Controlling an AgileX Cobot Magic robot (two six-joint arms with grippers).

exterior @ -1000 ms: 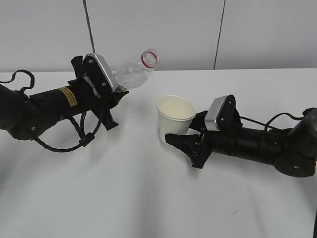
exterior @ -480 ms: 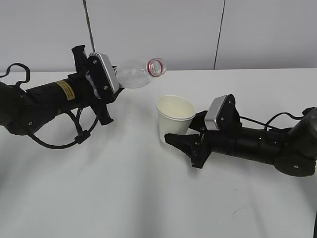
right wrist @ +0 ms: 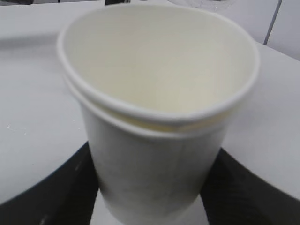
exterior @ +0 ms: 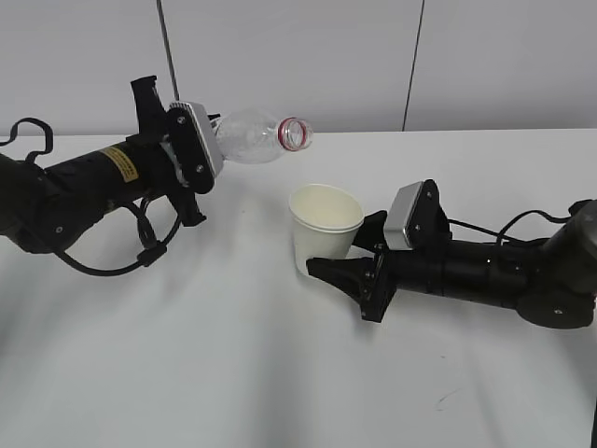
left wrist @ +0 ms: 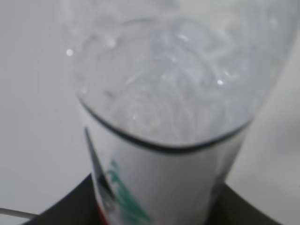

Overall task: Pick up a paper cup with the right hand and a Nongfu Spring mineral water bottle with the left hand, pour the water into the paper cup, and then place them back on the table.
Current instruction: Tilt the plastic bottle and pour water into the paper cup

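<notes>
Holding the paper cup (exterior: pixel 326 229) pinched upright in my right hand (exterior: pixel 347 273) as the target, I kept the Nongfu Spring mineral water bottle (exterior: pixel 256 136) clamped in my left hand (exterior: pixel 191 149), tipped nearly level, mouth above and left of the cup's rim.

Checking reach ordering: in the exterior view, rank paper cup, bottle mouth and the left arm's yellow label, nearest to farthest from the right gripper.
From the right gripper:
1. paper cup, held between its fingers, just left of the arm.
2. bottle mouth, above the cup and slightly left, tilted toward it.
3. yellow label, far left on the left arm.
</notes>
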